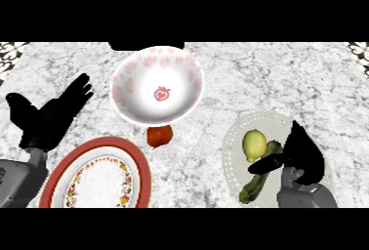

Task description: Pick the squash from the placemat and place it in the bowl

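A long dark green squash [254, 188] lies on a round cream placemat [234, 146] at the right, beside a pale yellow oval fruit [254, 144]. My right hand [301, 154] hovers over the mat's right side. Its fingers are straight and point away from me, and its thumb reaches left across the squash's upper part, hiding it there. Nothing is curled round the squash. The white bowl [140, 105] with red strawberry marks stands at the back centre, holding nothing. My left hand [47, 117] rests open at the left, fingers up.
A red-rimmed plate [56, 179] with a flowered ring sits at the front left. A small red-orange fruit [159, 136] lies between the bowl and that plate. Marble counter stretches between the bowl and the placemat.
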`<action>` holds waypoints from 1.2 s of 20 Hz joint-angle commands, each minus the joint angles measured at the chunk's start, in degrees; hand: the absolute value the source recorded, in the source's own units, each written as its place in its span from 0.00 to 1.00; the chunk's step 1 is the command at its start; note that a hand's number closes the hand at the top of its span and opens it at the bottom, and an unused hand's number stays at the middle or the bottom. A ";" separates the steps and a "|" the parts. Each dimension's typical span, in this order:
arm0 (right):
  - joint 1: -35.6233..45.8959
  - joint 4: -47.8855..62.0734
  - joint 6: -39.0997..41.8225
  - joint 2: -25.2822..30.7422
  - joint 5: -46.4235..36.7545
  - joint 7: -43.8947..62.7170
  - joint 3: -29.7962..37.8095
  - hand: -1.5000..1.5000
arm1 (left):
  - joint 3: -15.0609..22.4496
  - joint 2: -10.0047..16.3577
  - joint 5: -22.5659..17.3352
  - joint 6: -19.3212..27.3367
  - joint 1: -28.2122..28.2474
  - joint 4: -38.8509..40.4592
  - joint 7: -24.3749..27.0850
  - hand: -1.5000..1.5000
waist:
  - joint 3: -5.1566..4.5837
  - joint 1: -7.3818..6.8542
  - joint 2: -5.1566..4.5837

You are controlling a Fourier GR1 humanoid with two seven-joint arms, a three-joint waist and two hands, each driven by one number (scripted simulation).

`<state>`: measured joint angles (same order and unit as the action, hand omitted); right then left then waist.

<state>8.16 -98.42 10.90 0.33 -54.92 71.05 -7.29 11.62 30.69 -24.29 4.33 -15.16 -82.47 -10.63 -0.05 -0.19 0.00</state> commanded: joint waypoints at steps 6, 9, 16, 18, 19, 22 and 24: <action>-1.50 2.53 0.18 -0.31 0.50 11.13 1.33 0.00 | -1.52 0.53 0.02 -2.04 4.34 -1.93 0.07 0.50 | 0.02 -0.26 0.11; 0.25 5.21 -1.84 -0.32 1.63 11.87 0.78 0.00 | -3.38 0.72 -0.53 -3.78 1.60 0.26 0.46 0.50 | 0.02 -0.10 -0.06; -1.53 9.01 -6.13 -0.32 1.91 10.44 -1.80 0.00 | -2.45 -2.03 2.10 -1.50 2.40 -1.58 -0.77 0.50 | 0.04 -0.11 -0.06; -6.26 4.73 -4.99 -0.32 1.46 8.46 -0.95 0.00 | -2.33 -2.28 3.32 -1.35 3.56 -0.74 -0.05 0.50 | 0.03 0.37 0.06; -2.40 9.96 -5.71 -0.32 1.88 4.69 3.30 0.00 | -4.98 -0.92 1.15 -4.19 -0.11 1.48 -0.50 0.50 | 0.04 0.30 -0.14; -3.94 6.67 -5.33 -0.31 -1.54 5.59 -2.15 1.00 | -4.19 -2.71 3.77 -3.00 2.01 -0.70 -0.89 0.50 | 0.03 0.17 0.02; -2.83 10.06 -8.68 -0.30 -3.13 3.90 -1.51 1.00 | -3.56 -4.15 4.69 -1.58 1.77 -2.42 -1.99 0.50 | 0.05 0.03 0.00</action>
<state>4.38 -91.89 5.67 0.77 -55.93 66.79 -6.34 8.25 27.81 -20.77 2.08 -12.96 -83.64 -11.44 -0.42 0.06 0.34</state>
